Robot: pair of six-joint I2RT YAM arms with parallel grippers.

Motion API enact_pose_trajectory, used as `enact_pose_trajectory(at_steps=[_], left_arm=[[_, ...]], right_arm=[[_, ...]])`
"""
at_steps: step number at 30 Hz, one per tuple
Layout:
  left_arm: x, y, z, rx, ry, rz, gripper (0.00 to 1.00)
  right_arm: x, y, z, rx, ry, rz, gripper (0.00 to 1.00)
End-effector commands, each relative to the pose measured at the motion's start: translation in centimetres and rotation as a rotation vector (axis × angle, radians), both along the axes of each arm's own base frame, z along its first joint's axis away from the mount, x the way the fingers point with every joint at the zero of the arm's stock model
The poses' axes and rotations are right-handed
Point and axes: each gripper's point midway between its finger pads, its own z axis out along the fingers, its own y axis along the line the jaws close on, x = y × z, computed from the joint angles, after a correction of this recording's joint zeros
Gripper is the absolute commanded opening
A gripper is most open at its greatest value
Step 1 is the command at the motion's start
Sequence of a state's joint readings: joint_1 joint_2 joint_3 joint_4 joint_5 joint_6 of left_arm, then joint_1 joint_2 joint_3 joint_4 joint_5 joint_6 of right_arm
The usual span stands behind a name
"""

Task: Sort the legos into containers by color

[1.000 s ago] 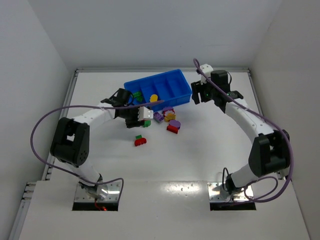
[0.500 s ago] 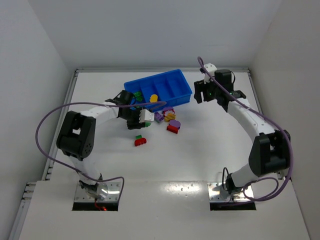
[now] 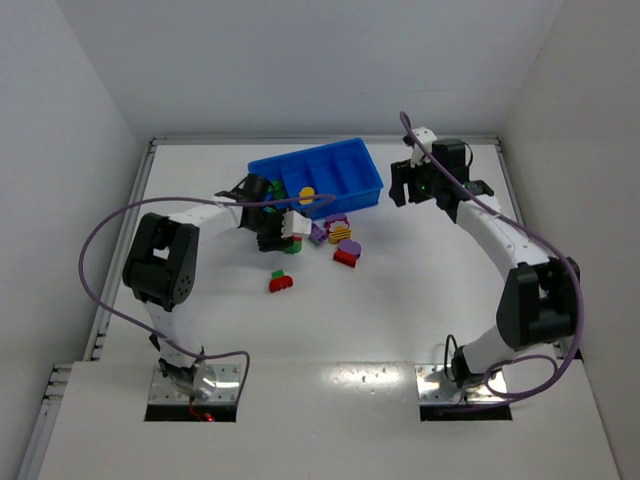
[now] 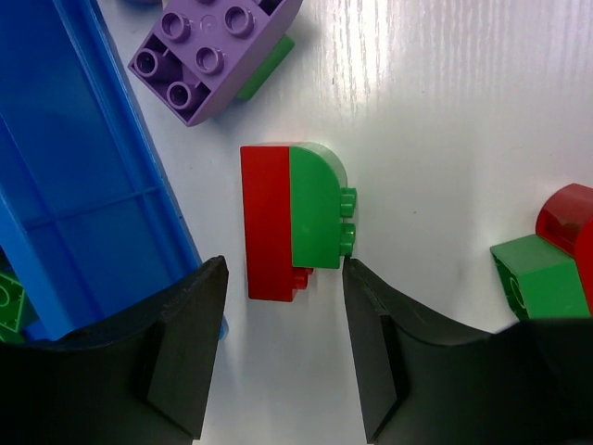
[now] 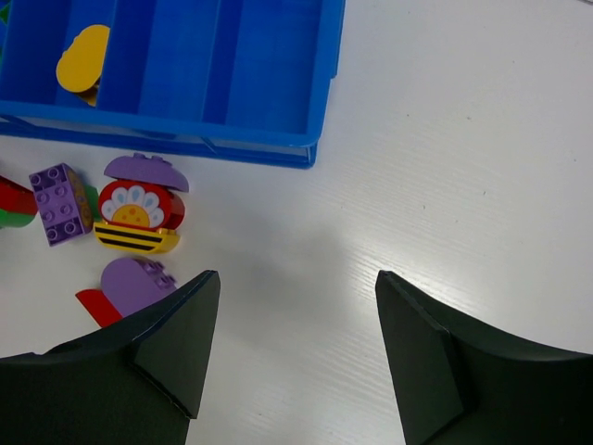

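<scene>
The red-and-green brick lies on its side on the bench, long axis running along the fingers, green studs pointing sideways at the right finger, rounded corner farthest from the wrist; it sits between the fingers of the left hand, which is open astride it, a gap on the red side; the blue tray is just beside it, a purple brick beyond; the right hand hangs open over bare bench near the tray's corner; a yellow piece lies in one compartment; white bench, white walls.
</scene>
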State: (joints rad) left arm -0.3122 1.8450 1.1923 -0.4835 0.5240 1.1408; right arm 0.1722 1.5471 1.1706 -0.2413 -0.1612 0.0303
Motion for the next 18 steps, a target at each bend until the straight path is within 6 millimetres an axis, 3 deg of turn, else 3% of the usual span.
enact_pose_trajectory(at_steps=[1, 7, 18], left_arm=[[1.6, -0.2, 0.9, -0.029, -0.041, 0.001, 0.59], [2.1, 0.8, 0.9, -0.008, -0.058, 0.012, 0.59], [2.5, 0.7, -0.4, 0.005, -0.049, -0.011, 0.55]], right_arm=[[0.9, 0.1, 0.8, 0.03, -0.02, 0.001, 0.7], [1.4, 0.5, 0.5, 0.046, -0.007, 0.013, 0.7], [1.8, 0.3, 0.1, 0.05, 0.001, 0.011, 0.7]])
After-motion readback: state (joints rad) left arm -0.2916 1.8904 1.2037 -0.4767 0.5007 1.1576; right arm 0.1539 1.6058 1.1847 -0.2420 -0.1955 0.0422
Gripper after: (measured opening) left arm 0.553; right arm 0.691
